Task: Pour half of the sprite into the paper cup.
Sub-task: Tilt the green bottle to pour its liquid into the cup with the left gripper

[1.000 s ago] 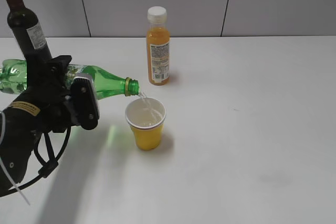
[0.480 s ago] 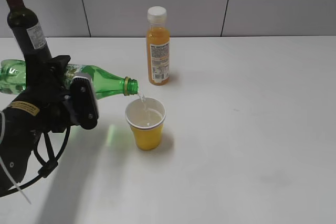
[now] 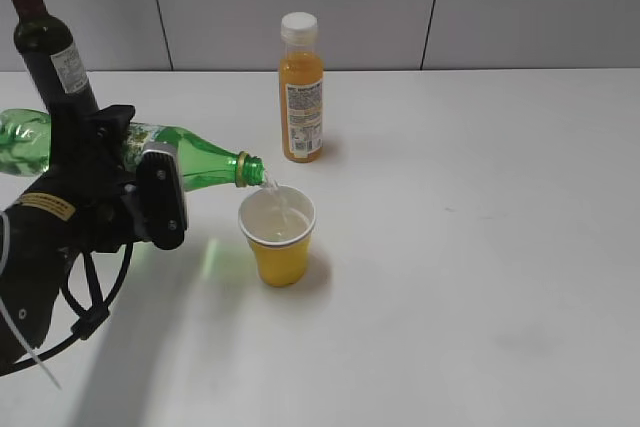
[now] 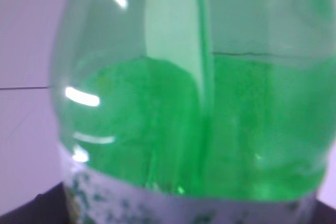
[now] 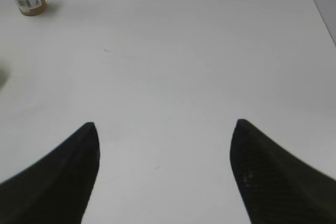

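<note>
The sprite (image 3: 205, 165) is still tipped over the paper cup (image 3: 278, 237), clamped in the left end effector (image 3: 125, 192); label unreadable.

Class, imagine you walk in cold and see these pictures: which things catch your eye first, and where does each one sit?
First, the green sprite lying nearly level in the left pincer at the left, its mouth over the yellow paper cup near the table's middle, a thin stream falling in. Behind the cup stands an orange juice bottle; a dark wine bottle rises at far left.
</note>
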